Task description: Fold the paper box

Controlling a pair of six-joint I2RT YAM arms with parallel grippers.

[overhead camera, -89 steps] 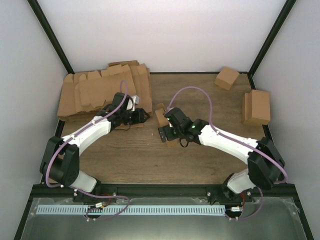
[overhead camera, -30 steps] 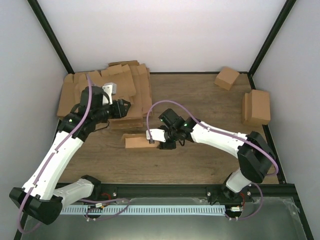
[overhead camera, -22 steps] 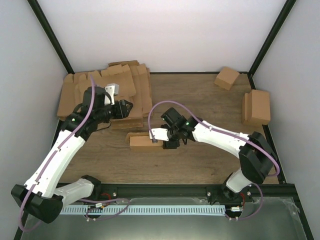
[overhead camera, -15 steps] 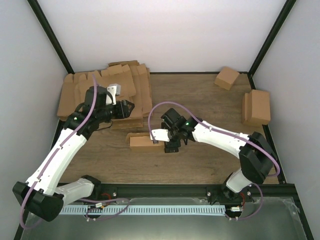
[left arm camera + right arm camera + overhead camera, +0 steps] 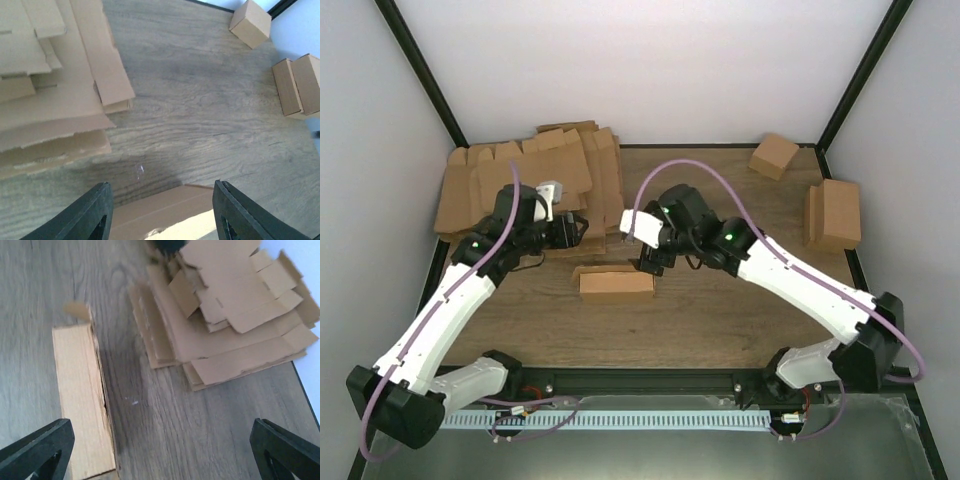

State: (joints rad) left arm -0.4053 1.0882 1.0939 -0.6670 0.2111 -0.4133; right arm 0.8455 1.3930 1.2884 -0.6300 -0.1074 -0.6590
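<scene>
On the wooden table (image 5: 740, 300), a pile of flat cardboard blanks (image 5: 490, 185) fills the far left corner. Near the middle lies the paper box (image 5: 616, 285), folded into a shallow shape, just in front of the pile. Right gripper (image 5: 648, 264) hangs above the box's right end, jaws spread wide, holding nothing. Left gripper (image 5: 162, 215) hovers by the pile's near edge, jaws half apart, empty.
</scene>
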